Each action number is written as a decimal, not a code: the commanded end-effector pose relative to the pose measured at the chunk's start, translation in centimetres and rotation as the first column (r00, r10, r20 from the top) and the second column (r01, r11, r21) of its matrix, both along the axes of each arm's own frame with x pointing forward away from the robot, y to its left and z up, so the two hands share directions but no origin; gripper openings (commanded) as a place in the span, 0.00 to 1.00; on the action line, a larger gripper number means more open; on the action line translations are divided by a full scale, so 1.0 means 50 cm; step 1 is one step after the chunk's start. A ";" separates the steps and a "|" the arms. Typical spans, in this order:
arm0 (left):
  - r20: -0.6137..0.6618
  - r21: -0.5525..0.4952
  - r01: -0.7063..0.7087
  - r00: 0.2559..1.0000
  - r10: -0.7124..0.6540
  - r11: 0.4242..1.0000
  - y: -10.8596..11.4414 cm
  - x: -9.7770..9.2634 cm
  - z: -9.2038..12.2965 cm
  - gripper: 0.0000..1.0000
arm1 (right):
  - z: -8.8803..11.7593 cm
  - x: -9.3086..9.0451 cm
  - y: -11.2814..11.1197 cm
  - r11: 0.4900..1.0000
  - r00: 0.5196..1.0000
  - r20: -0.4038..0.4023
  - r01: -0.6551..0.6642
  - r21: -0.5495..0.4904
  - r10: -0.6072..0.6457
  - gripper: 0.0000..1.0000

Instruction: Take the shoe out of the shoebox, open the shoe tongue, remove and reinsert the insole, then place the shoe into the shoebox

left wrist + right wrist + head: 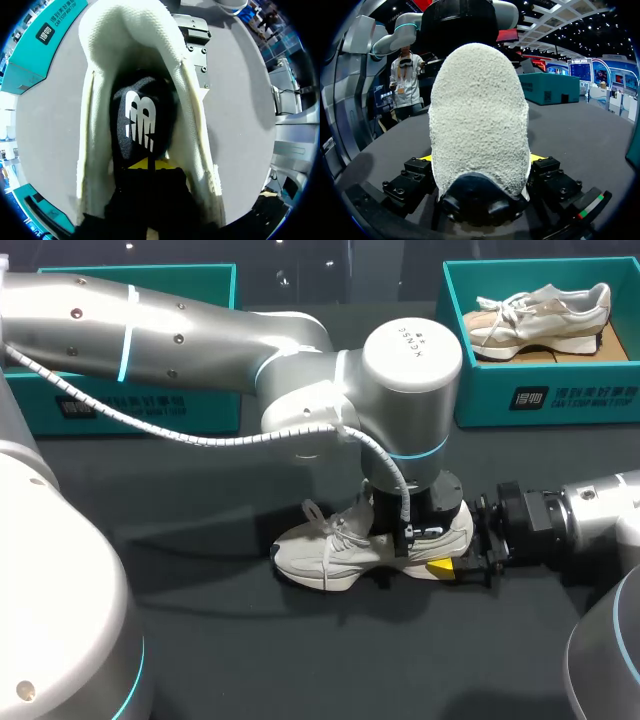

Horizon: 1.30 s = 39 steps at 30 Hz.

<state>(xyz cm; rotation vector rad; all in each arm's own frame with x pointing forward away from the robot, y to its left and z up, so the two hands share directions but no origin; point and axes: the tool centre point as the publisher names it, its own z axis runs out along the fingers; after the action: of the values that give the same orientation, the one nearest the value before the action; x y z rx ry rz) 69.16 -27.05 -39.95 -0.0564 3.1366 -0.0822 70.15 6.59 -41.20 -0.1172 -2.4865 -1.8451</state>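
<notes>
Mid-table shoe [315,552], shoebox [480,390] well apart

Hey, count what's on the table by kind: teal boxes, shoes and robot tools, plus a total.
Teal boxes: 2 (left box, right box)
Shoes: 2 (held shoe, boxed shoe)
Tools: 2 (left tool, right tool)
Total: 6

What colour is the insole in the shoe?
Insole black with white logo; clearest in left wrist view.
</notes>
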 end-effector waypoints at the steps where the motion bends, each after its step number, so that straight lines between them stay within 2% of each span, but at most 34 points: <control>1: -0.028 -0.067 -0.006 1.000 0.005 0.998 0.029 0.014 0.010 0.00 | 0.001 -0.006 0.001 1.000 1.000 -0.001 -0.002 -0.003 0.002 0.00; 8: -0.134 -0.193 -0.014 0.991 -0.013 0.981 0.041 0.000 0.046 0.00 | 0.001 -0.006 0.001 1.000 1.000 -0.001 -0.002 -0.003 0.002 0.00; 14: -0.192 -0.262 -0.009 0.980 -0.043 0.965 0.042 -0.008 0.067 0.00 | 0.001 -0.006 0.001 1.000 1.000 -0.001 -0.002 -0.003 0.002 0.00; 32: -0.214 -0.423 -0.028 0.974 -0.070 0.906 0.022 -0.017 0.117 0.00 | 0.001 -0.006 0.001 1.000 1.000 -0.001 -0.002 -0.003 0.002 0.00; 39: -0.226 -0.457 -0.062 0.973 -0.048 0.887 0.037 -0.008 0.117 0.00 | 0.001 -0.006 0.001 1.000 1.000 -0.001 -0.002 -0.003 0.002 0.00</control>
<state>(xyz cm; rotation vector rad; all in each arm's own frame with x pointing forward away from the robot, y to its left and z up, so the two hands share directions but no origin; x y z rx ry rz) 68.74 -25.92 -34.07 -0.0765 3.2782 -0.8146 69.94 6.59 -41.13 -0.1138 -2.4843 -1.8444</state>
